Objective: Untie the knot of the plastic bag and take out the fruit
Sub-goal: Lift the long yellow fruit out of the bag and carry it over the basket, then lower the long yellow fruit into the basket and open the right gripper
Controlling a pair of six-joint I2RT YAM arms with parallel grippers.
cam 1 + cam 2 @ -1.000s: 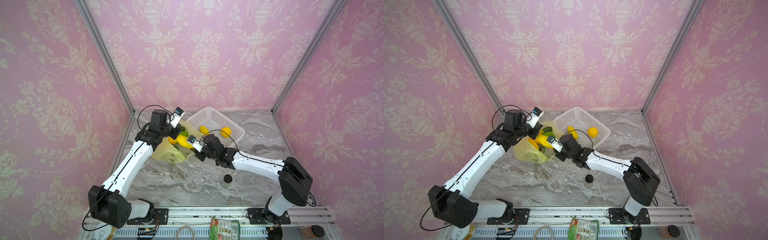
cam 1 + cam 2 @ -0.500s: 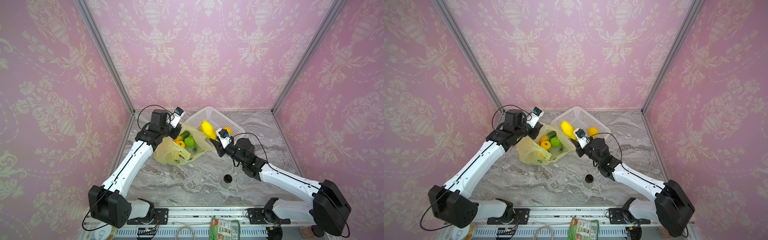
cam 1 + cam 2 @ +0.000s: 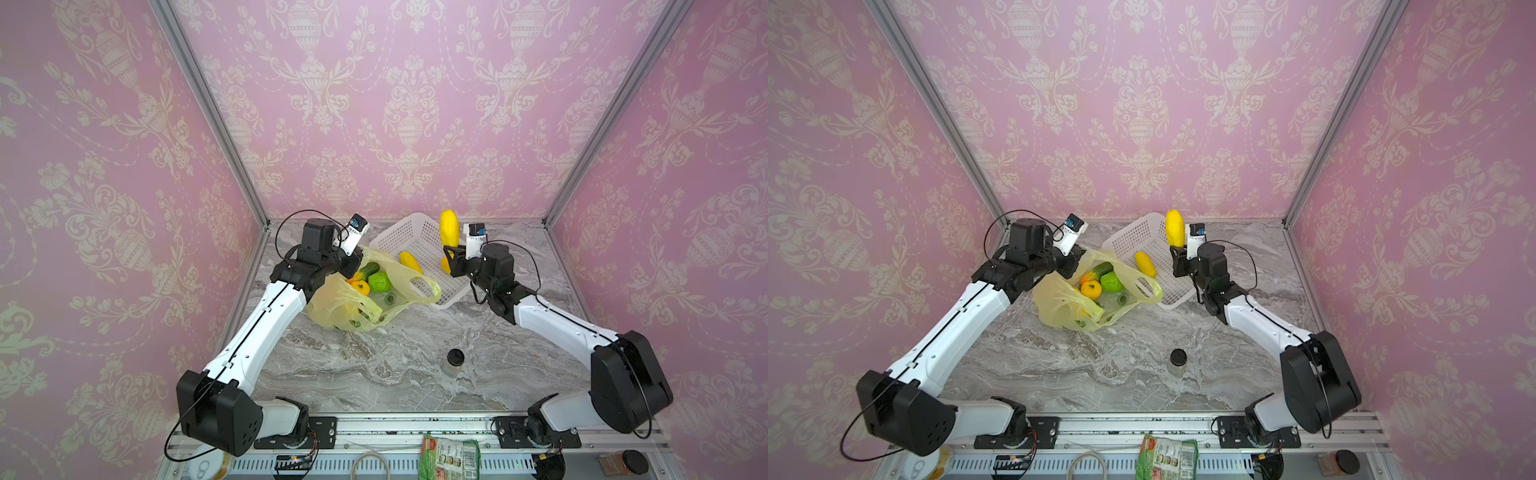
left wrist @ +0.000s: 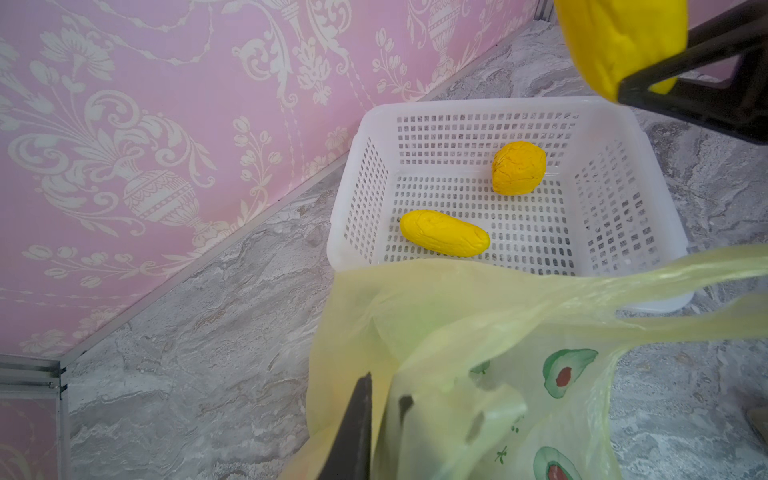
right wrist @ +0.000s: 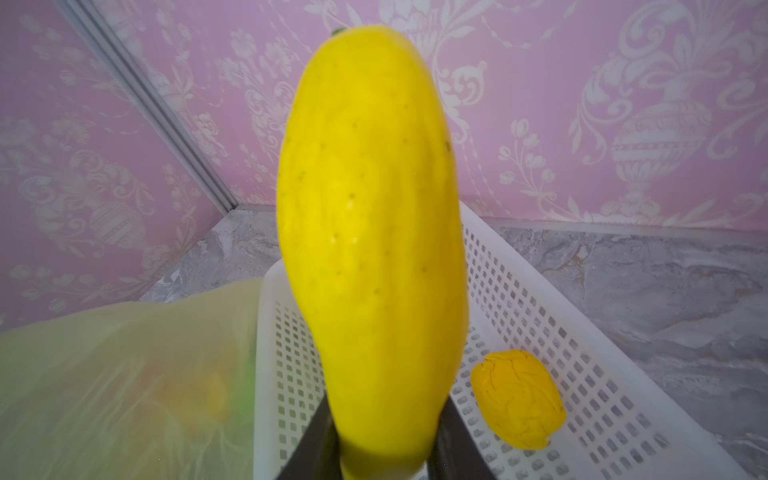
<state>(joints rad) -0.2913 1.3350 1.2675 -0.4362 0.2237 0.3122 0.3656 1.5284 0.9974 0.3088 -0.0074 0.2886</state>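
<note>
Now right fingers (image 5: 311, 453) clamp yellow fruit (image 5: 370, 232) at its base; left fingers (image 4: 353, 428) pinch the plastic bag (image 4: 457, 324).

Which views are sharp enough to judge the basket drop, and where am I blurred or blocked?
Right wrist view: the fruit fills the middle and hides much of the basket; the bag is out of focus. Left wrist view: basket and its two yellow pieces sharp, near bag film soft, fruit cropped at the edge. Both top views: even light, no glare, all small but sharp.
</note>
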